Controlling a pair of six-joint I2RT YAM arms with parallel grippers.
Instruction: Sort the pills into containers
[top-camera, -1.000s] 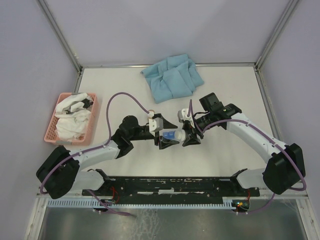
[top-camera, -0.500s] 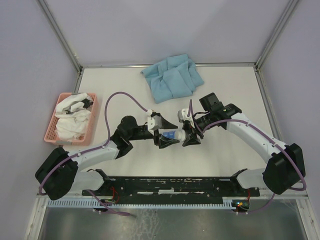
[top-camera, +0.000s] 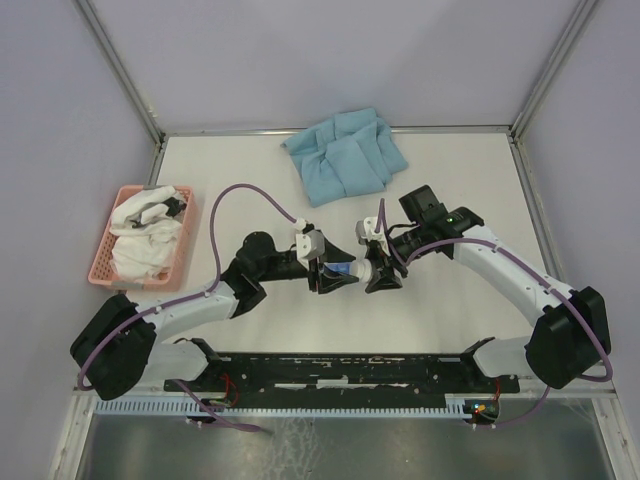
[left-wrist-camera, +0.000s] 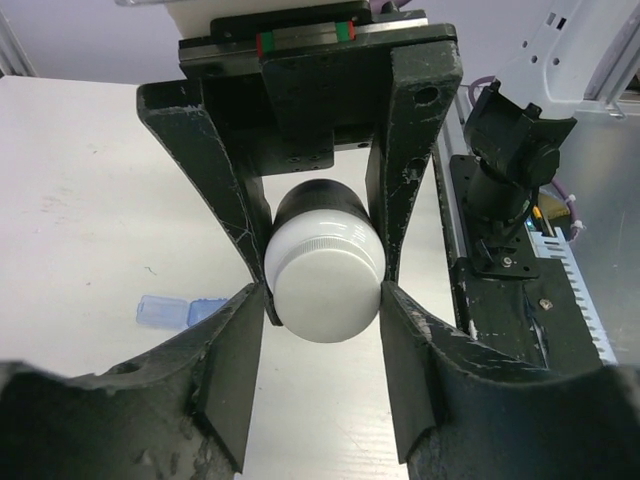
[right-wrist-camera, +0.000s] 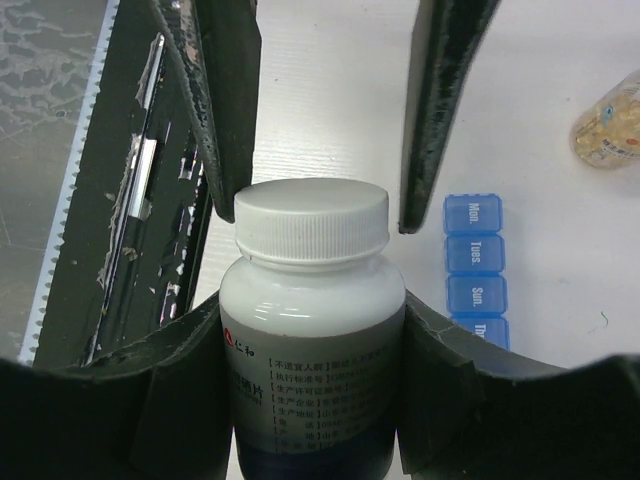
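My right gripper (top-camera: 372, 272) (right-wrist-camera: 312, 330) is shut on a white pill bottle (right-wrist-camera: 310, 300) with a blue-edged label and holds it above the table, cap pointing at my left gripper. The left gripper (top-camera: 334, 276) (left-wrist-camera: 322, 300) is open, its fingertips (left-wrist-camera: 235, 340) close on either side of the white screw cap (left-wrist-camera: 325, 285). I see no firm clamp on the cap. The bright-blue pill organiser (right-wrist-camera: 475, 270) lies on the table beside the bottle, one of its lids open, day names on them. Part of it shows in the left wrist view (left-wrist-camera: 205, 310).
A clear container of yellowish pills (right-wrist-camera: 608, 125) lies beyond the organiser. A pink basket (top-camera: 104, 262) with white cloths stands at the left. A folded blue cloth (top-camera: 345, 155) lies at the back. A black rail (top-camera: 350, 372) runs along the near edge.
My left gripper has partly closed, and its fingertips still flank the cap. The right gripper and bottle have stayed put.
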